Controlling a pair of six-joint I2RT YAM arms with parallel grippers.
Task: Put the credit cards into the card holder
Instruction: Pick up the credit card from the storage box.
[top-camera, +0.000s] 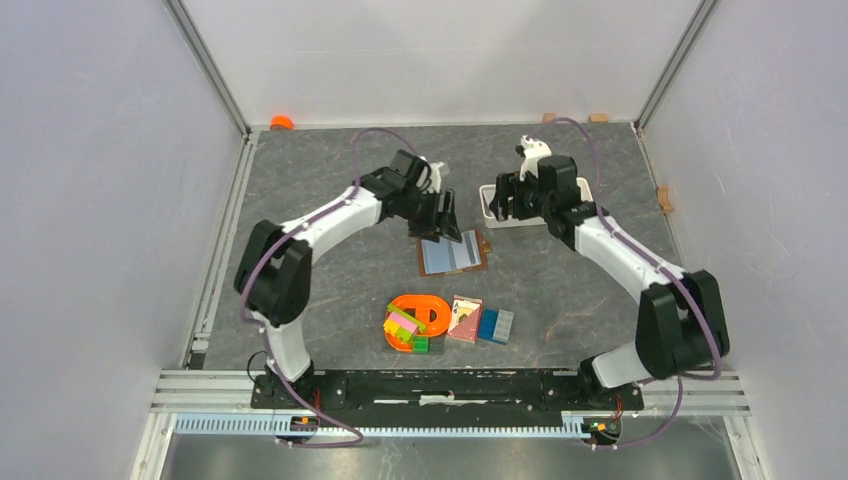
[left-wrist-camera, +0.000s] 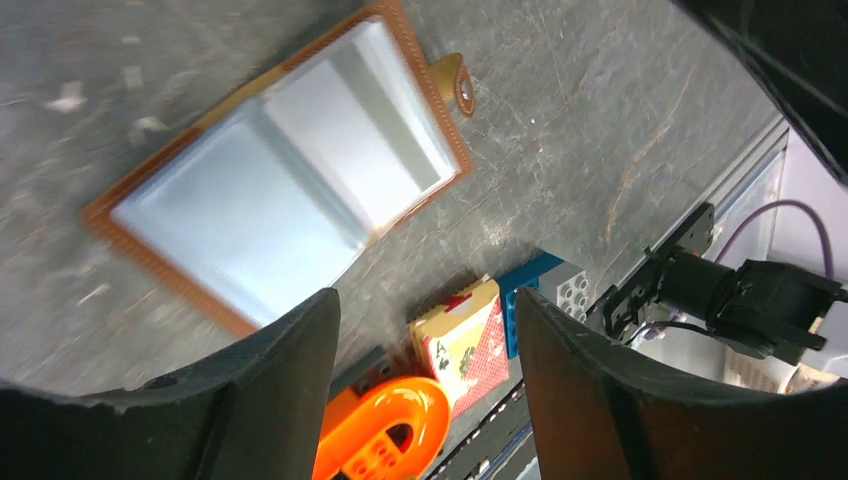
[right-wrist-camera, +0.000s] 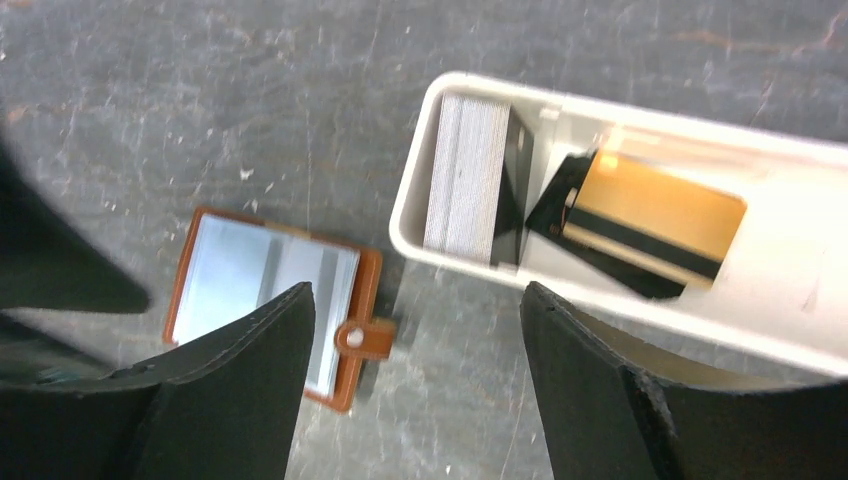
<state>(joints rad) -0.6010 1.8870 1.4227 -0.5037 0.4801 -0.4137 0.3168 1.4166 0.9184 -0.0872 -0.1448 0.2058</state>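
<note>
Care pays: our right fingers (right-wrist-camera: 620, 400), wide and empty over the white oblong tray (right-wrist-camera: 408, 200), should pinch one of its gold and pale credit cards (right-wrist-camera: 655, 215) edgewise; left fingers (left-wrist-camera: 260, 400), also spread and empty, should steady the open brown leather-look card holder (left-wrist-camera: 290, 170) beside that tray.

Desk (top-camera: 560, 290), near-edge centre: orange ring (top-camera: 425, 312), coloured blocks (top-camera: 404, 327), red playing-card pack (top-camera: 465, 318), blue blocks (top-camera: 496, 324), clustered. White tray (right-wrist-camera: 405, 205) towards far edge. Orange cap (top-camera: 282, 122), far-left corner.

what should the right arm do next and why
Probably lower the right gripper into the white tray and close on the gold card: its jaws are open and empty above the tray, and the card holder lies open beside it.
</note>
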